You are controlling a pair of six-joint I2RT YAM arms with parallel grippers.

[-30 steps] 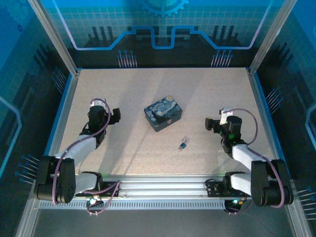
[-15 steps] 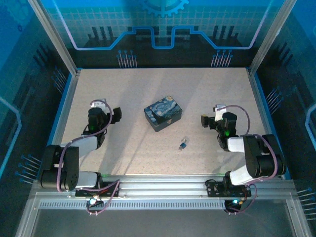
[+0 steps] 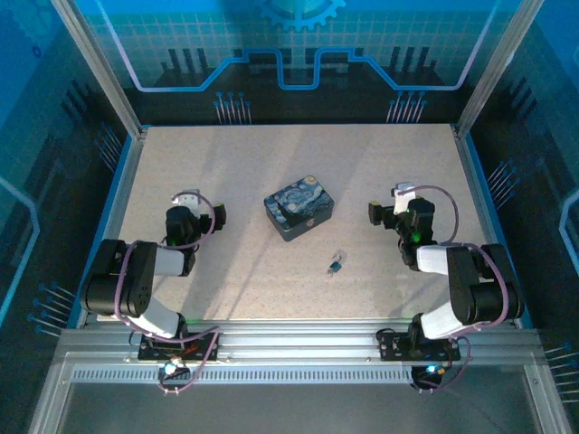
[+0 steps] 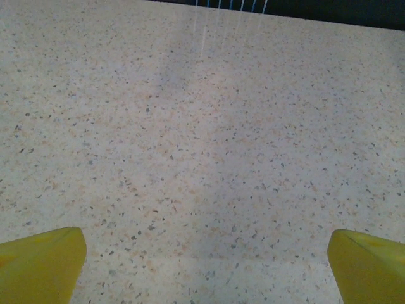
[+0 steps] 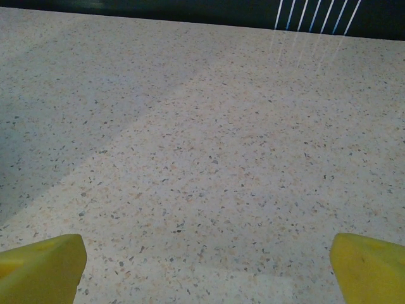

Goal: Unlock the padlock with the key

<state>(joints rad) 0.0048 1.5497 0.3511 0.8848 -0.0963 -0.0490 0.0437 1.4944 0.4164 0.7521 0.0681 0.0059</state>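
Speckled table [image 3: 226, 172]: tin [image 3: 299, 207] at centre, padlock [image 3: 336, 264] near it, toward arms. Left gripper [image 4: 205, 259], right gripper [image 5: 207, 259]: jaws spread wide, holding nothing, well apart from padlock.

A speckled table [image 3: 226, 163] bears a printed tin [image 3: 299, 207] and the padlock [image 3: 336, 263].

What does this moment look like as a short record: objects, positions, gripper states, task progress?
padlock: lying on the table, toward the near right of the tin, apart from it
key: too small to tell apart from the padlock
tin: mid-table, turned at an angle
left gripper: open, empty, left of the tin, over bare table
right gripper: open, empty, right of the tin, over bare table
progress: nothing grasped yet; padlock untouched
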